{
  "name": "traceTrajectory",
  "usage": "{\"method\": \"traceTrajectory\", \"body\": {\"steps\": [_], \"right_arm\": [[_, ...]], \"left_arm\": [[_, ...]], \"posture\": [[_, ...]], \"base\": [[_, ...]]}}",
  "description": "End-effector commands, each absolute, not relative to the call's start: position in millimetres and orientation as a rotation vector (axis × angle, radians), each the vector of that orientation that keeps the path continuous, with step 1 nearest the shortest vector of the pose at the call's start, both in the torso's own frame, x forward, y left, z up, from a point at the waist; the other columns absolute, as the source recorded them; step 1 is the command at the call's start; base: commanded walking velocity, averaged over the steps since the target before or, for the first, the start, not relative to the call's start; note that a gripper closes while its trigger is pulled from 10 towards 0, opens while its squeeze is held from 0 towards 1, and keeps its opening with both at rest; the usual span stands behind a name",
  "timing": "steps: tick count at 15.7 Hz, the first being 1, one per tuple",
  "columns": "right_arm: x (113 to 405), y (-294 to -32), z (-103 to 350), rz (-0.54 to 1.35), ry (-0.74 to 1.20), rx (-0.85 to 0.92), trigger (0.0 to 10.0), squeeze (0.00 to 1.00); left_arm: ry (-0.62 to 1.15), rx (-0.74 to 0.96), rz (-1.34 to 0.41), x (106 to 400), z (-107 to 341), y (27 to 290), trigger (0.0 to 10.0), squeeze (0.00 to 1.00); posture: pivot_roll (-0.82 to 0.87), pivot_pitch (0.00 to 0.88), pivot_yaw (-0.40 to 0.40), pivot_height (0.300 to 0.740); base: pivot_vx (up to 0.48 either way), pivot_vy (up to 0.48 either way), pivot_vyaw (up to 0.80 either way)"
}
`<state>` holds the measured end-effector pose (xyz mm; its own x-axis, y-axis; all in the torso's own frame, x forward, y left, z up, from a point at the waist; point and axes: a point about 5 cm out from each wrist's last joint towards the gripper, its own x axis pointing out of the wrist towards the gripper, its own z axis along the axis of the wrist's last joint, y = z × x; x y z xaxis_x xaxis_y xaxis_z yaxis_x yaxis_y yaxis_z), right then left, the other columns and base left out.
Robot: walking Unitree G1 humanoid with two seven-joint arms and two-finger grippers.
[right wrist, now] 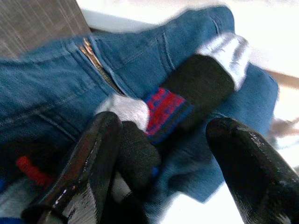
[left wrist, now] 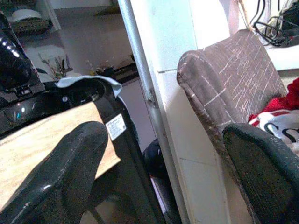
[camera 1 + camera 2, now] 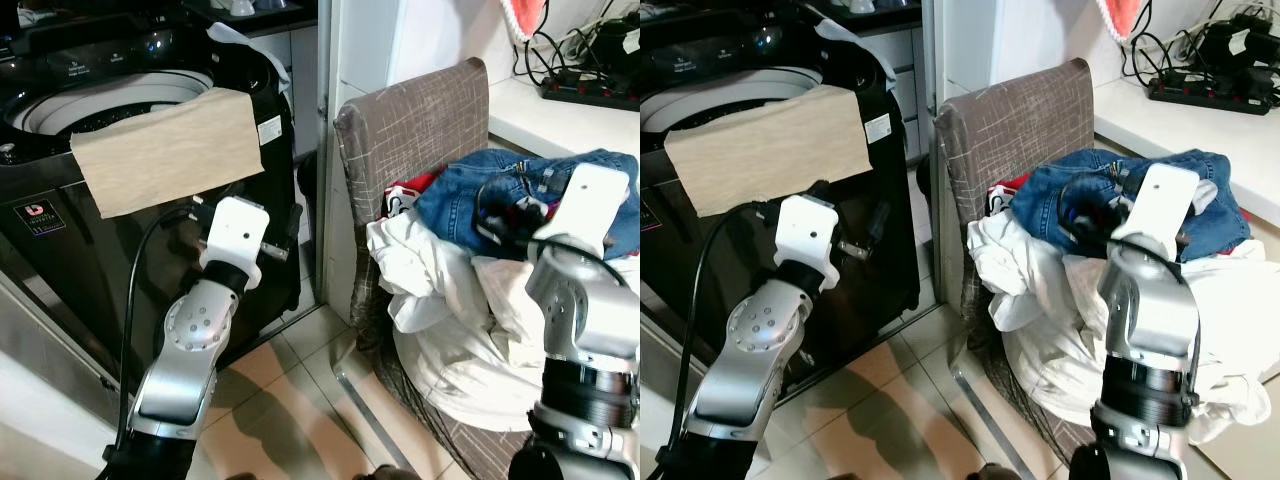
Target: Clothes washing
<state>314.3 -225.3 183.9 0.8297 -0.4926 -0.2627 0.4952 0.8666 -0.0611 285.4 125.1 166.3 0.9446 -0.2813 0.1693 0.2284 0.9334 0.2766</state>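
Left eye view: a black top-loading washing machine (image 3: 120, 150) stands at the robot's left with its lid up, and a beige cloth (image 3: 168, 148) hangs over its front rim, partly across the opening; what lies in the drum cannot be made out. To the right a brown patterned chair (image 3: 420, 120) holds a heap of laundry: blue jeans (image 3: 470, 190) on top, a red garment (image 3: 415, 188) against the chair back, and white clothes (image 3: 440, 300) spilling down over the seat's front. The left arm (image 3: 200, 320) is raised in front of the machine's dark front panel, below the beige cloth and well apart from the heap. The right arm (image 3: 585, 290) reaches onto the top of the heap, at the jeans. A white surface (image 3: 540, 115) behind the chair carries a power strip (image 3: 590, 95) and cables. Right eye view: the same scene, with the right arm's white wrist housing lying over the jeans. Left wrist view: the left pincer (image 2: 168, 172) is released, its two fingers (image 2: 56, 172) spread wide with nothing between them, the beige cloth and the machine's edge on one side and the chair back on the other. Right wrist view: the right pincer (image 1: 163, 168) is released and spread over the jeans, one finger (image 1: 88, 163) touching a black, red-and-blue striped sock (image 1: 163, 112) that lies on the denim beside the jeans' zip; the sock sits between the fingers, ungripped.
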Motion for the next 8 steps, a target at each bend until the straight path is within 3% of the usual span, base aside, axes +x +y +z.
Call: {"method": "traceTrajectory", "body": {"steps": [1, 5, 8], "right_arm": [[318, -225, 174, -0.51, 0.305, 0.023, 10.0, 0.0], [331, -219, 188, -0.443, 0.214, -0.072, 10.0, 0.0], [336, -219, 173, -0.441, 0.256, -0.026, 10.0, 0.0]], "left_arm": [[-0.21, 0.256, -0.275, 288, 167, 124, 10.0, 0.0], [-0.233, 0.254, -0.272, 289, 172, 124, 10.0, 0.0], [-0.234, 0.255, -0.267, 288, 171, 124, 10.0, 0.0]], "posture": [[-0.09, 0.0, 0.01, 0.716], [-0.07, 0.0, 0.003, 0.716], [-0.07, 0.0, -0.002, 0.716]], "base": [[0.0, 0.0, 0.0], [0.0, 0.0, 0.0], [0.0, 0.0, 0.0]]}}
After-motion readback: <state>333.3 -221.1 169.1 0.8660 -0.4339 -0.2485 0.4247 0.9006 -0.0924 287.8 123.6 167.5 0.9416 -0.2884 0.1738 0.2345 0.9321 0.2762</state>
